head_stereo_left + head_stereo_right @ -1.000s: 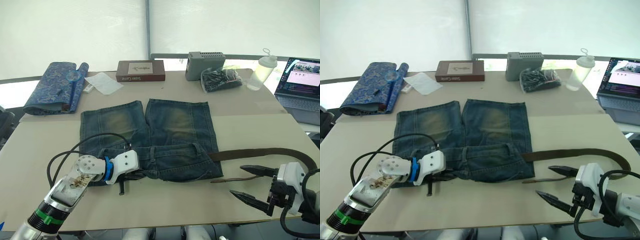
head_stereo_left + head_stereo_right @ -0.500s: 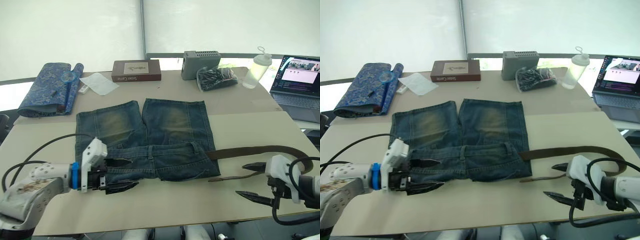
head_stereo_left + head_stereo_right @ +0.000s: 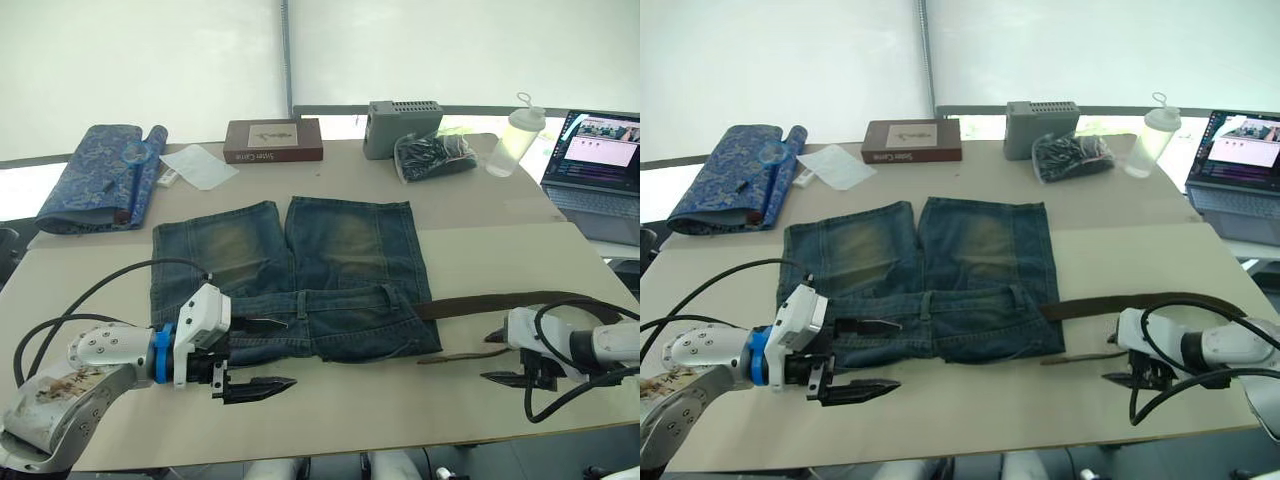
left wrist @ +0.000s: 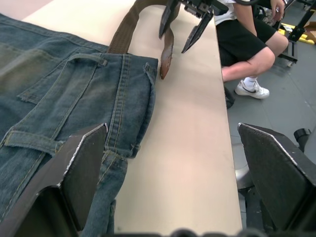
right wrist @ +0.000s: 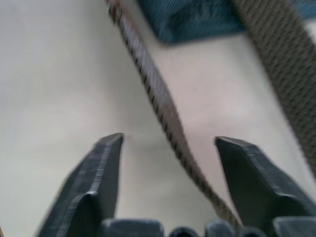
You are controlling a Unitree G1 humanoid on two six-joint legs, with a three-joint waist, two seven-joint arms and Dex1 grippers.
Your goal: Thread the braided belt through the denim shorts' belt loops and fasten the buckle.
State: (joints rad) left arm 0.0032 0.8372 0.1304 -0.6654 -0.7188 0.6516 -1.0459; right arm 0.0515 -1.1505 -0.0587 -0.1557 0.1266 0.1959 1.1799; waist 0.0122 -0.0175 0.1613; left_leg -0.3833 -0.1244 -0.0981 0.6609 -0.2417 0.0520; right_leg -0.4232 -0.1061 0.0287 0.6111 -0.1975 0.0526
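The denim shorts (image 3: 300,270) lie flat mid-table, waistband toward me with belt loops (image 3: 303,306) across it. The braided belt (image 3: 520,298) leaves the waistband's right end, curves round at the right and returns as a thin tail (image 3: 455,357). I cannot make out the buckle. My left gripper (image 3: 283,352) is open at the waistband's left end, one finger over the denim and one over the bare table (image 3: 380,400). My right gripper (image 3: 498,357) straddles the tail (image 5: 163,106) with a gap on both sides. The left wrist view shows the tail's tip (image 4: 165,59) beside the shorts' corner.
Along the far edge sit a rolled blue patterned cloth (image 3: 100,175), a sheet of paper (image 3: 200,165), a book (image 3: 273,140), a grey box (image 3: 403,115), a black bag (image 3: 435,155) and a bottle (image 3: 512,140). A laptop (image 3: 598,170) is far right. A seated person's legs (image 4: 247,47) are beyond the table's near edge.
My left gripper let go at the waistband's left end, opened wide and drew back slightly. My right gripper came down over the belt's tail and its fingers narrowed around it.
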